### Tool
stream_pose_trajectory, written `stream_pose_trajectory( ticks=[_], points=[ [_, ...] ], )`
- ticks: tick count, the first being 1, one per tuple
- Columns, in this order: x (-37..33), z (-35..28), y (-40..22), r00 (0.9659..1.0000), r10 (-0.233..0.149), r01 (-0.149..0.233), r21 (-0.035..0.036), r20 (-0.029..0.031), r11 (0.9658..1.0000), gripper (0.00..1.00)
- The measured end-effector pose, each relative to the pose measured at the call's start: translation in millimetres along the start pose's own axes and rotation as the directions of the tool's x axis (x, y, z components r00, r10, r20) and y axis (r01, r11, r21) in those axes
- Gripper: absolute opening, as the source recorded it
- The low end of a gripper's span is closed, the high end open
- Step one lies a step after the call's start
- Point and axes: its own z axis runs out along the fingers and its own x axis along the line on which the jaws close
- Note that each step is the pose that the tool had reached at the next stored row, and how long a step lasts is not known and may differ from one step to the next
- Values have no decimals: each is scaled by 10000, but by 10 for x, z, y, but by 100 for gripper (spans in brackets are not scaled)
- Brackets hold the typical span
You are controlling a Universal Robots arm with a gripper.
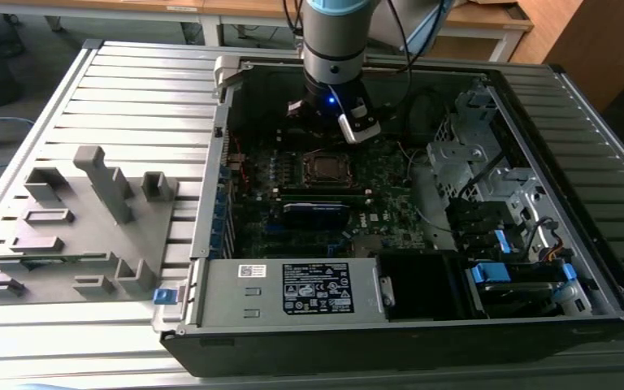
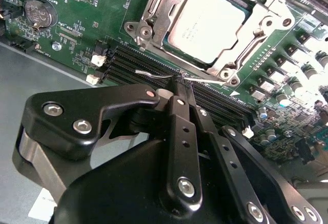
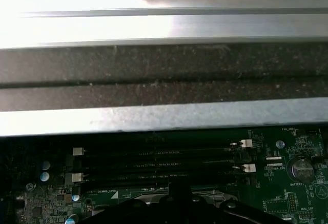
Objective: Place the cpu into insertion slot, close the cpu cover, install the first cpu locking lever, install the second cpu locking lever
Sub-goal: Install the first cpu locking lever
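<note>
The cpu [image 2: 205,21], a dull grey square, lies in the insertion slot [image 1: 323,166] on the green motherboard inside the open computer case. The silver cpu cover [image 2: 154,16] lies flat around it, framing the chip. A thin silver locking lever [image 2: 151,74] runs along the socket's edge next to the memory slots. My gripper [image 2: 180,83] is shut, with its black fingertips right at this wire lever and nothing else between them. In the exterior view the gripper [image 1: 343,126] hangs just behind the socket.
Black memory slots [image 3: 159,157] lie between the socket and the case wall. A coin battery [image 2: 41,11] sits nearby. The power supply [image 1: 290,288], a drive cage [image 1: 486,187] and cables crowd the case. A grey parts fixture [image 1: 84,227] stands at the exterior view's left.
</note>
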Motion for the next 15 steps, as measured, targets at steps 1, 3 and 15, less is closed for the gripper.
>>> stream_pose_trajectory(
  ticks=[1, 3, 15],
  points=[
    [-2, 5, 0, 10000, -1, 1, -1, 0, 10000, 11],
    [-6, 12, -1, 10000, -1, 1, 1, -1, 10000, 11],
    [-47, 22, 0, 10000, 52, -52, 3, 13, 10000, 11]
  ],
)
